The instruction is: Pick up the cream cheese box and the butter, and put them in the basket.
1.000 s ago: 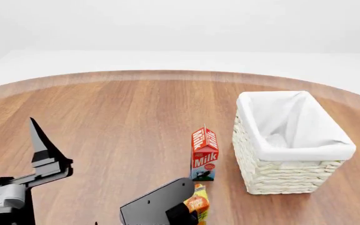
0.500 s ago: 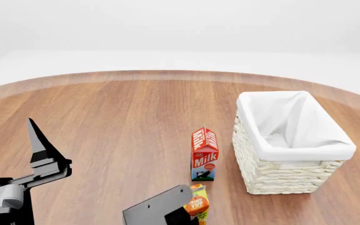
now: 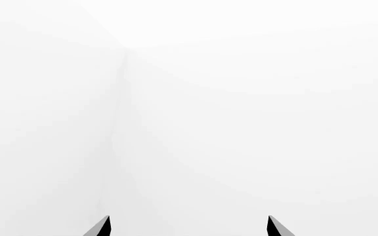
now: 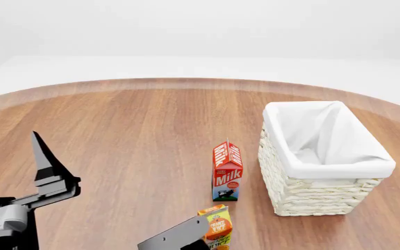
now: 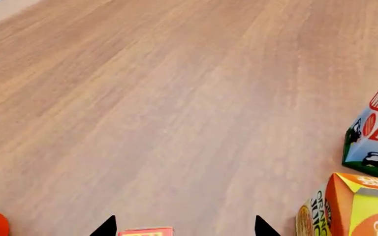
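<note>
- Basket (image 4: 325,161) stood at 3 o'clock of the milk carton (image 4: 227,172); nothing of the task showed inside it.
- Right gripper (image 5: 183,231): jaws spread, empty, the top edge of a red-and-yellow box (image 5: 145,231), probably the butter, between the tips.
- Juice carton (image 4: 216,225) sat at 6 o'clock of the milk.
- Left gripper (image 3: 187,227): jaws apart, idle, facing blank white.
- Cream cheese box not seen.
- Step judged: approach to the first pick. Next move: lower over that box, close, avoid the juice.

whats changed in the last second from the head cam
The right arm has slid down toward the bottom edge of the head view, uncovering more of the orange juice carton. The left gripper, milk carton and basket stayed put.
</note>
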Controlling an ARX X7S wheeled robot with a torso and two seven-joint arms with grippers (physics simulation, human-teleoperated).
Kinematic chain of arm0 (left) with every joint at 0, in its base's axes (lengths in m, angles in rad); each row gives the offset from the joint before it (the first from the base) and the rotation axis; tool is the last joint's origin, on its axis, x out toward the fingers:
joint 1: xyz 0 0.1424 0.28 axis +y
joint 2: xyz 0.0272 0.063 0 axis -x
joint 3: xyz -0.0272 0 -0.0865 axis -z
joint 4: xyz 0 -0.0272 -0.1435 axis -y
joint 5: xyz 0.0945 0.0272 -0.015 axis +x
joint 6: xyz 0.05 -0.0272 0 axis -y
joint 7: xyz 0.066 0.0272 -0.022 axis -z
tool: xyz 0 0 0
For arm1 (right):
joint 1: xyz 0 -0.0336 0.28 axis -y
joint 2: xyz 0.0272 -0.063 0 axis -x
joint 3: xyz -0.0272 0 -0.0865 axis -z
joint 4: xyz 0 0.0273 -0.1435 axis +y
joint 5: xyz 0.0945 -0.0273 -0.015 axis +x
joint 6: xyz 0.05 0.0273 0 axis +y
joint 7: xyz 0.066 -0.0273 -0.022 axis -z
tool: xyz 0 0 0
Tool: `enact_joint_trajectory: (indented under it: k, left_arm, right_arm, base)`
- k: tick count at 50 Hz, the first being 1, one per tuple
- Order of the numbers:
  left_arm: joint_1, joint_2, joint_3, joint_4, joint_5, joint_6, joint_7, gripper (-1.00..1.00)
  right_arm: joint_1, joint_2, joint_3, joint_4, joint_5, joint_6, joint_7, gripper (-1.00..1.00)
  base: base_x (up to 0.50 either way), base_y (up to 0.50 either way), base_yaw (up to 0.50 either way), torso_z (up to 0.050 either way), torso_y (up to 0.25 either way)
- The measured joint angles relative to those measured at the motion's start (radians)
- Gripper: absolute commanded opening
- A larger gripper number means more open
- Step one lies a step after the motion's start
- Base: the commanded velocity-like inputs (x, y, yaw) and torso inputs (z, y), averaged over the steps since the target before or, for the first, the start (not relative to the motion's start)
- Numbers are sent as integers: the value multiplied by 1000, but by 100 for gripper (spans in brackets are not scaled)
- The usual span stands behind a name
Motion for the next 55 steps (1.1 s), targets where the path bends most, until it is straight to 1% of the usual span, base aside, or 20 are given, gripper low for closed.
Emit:
enact_joint_trajectory:
  k: [22, 42, 55]
  left_arm:
    - [-4, -1, 8, -6, 0, 1, -1, 100]
    - [-3, -3, 7, -18, -5, 12, -2, 100]
    - [1, -5, -1, -26, -13, 18, -4, 100]
  right_arm:
    - [-29, 11, -44, 31, -46, -15, -66, 100]
    - [-33, -26, -54, 7, 48, -3, -1, 100]
    - [-41, -28, -47, 48, 40, -25, 0, 100]
  base:
    - [0, 0, 0, 0, 0]
    - [0, 0, 0, 0, 0]
    - [0, 0, 0, 0, 0]
